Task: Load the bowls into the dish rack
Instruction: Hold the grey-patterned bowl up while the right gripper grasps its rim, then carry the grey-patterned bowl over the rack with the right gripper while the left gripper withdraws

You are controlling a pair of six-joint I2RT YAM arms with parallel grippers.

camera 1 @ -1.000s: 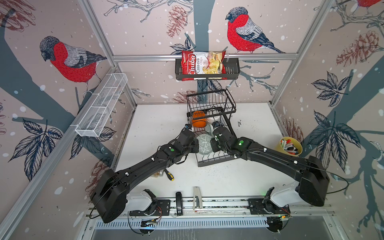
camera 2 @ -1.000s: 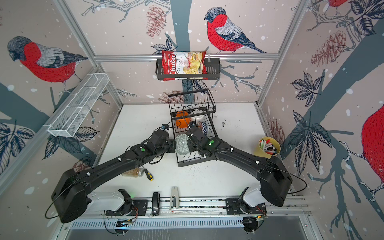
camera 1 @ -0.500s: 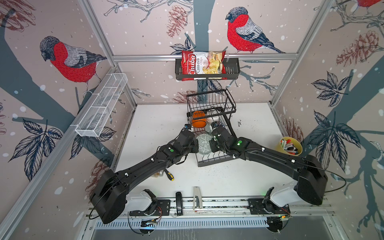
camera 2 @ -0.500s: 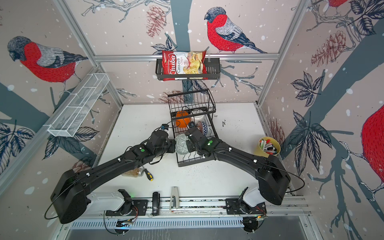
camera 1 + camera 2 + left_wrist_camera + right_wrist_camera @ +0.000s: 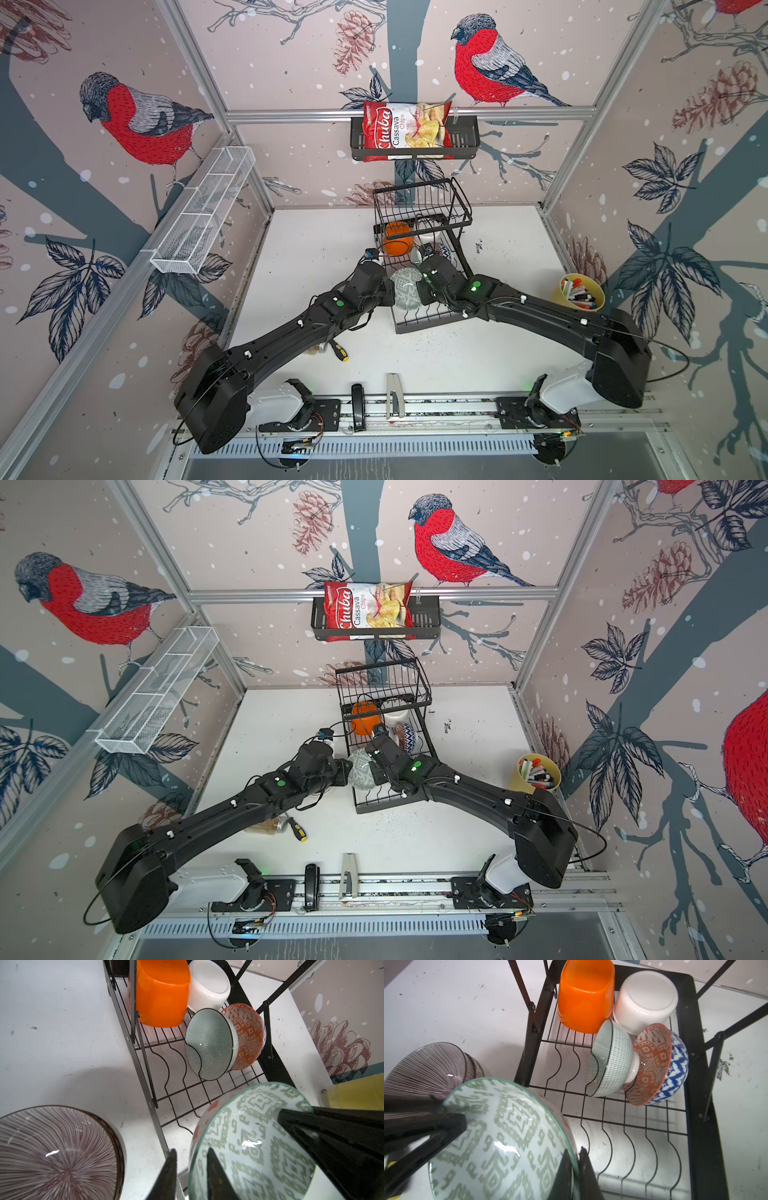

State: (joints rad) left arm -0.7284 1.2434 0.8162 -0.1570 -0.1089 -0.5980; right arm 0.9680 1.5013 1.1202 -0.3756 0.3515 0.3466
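Looks like a handoff: right gripper clamped on the green-patterned bowl, left gripper jaws apart, dish rack next probably.

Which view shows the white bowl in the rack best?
The right wrist view: the white bowl is nearly whole there, base toward the camera, beside the orange bowl in the dish rack. In the left wrist view the frame edge crops it; in both top views only a patch shows behind the upper tier's wires.
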